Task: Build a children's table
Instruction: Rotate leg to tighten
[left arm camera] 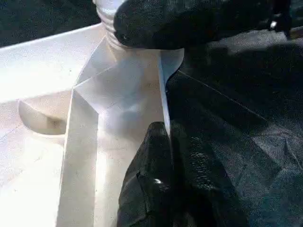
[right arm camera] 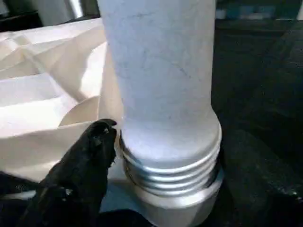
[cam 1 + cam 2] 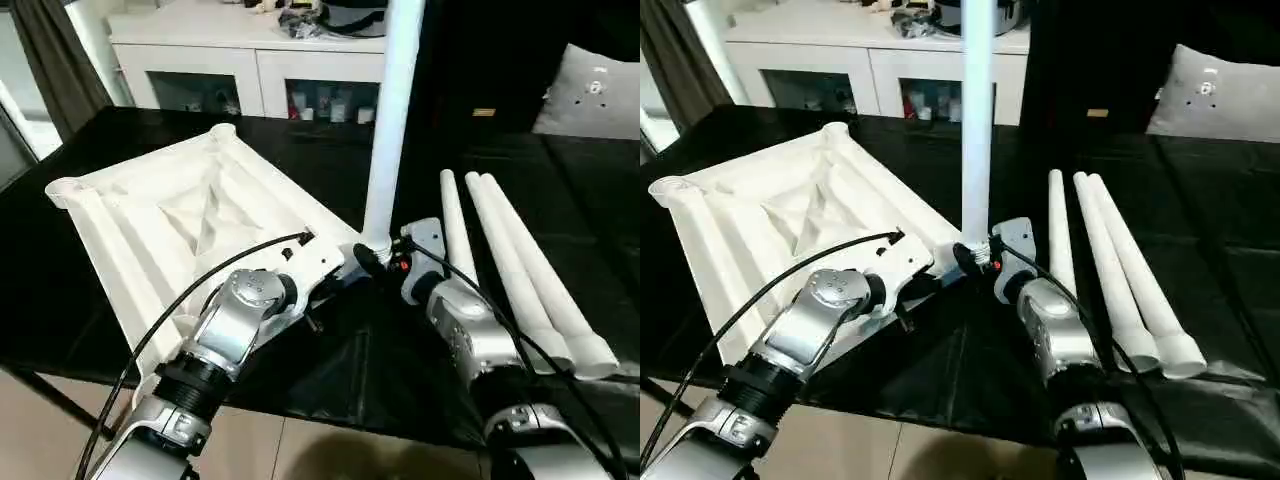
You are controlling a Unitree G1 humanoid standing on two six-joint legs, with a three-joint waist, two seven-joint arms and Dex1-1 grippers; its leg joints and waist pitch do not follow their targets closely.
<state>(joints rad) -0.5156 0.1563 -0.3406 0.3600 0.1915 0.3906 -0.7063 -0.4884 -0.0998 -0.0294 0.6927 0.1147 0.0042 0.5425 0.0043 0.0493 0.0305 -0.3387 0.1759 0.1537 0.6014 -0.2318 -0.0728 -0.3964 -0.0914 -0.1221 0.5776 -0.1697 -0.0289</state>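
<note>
The children's table top (image 3: 150,220) lies upside down on a black table, its ribbed underside facing up. One white leg (image 3: 395,120) stands upright in the near right corner socket, with threads (image 2: 170,175) showing at its base. My right gripper (image 3: 375,255) is open at that base, one finger (image 2: 90,161) close beside the threads and the other standing off. My left gripper (image 1: 168,156) is shut on the top's thin rim (image 1: 163,109) just beside that corner. Three more legs (image 3: 510,270) lie side by side to the right.
The black table (image 3: 330,380) ends just in front of my forearms, with tiled floor below. A white cabinet with dark glass doors (image 3: 250,60) stands behind the table. A grey cushion (image 3: 590,90) sits at the far right.
</note>
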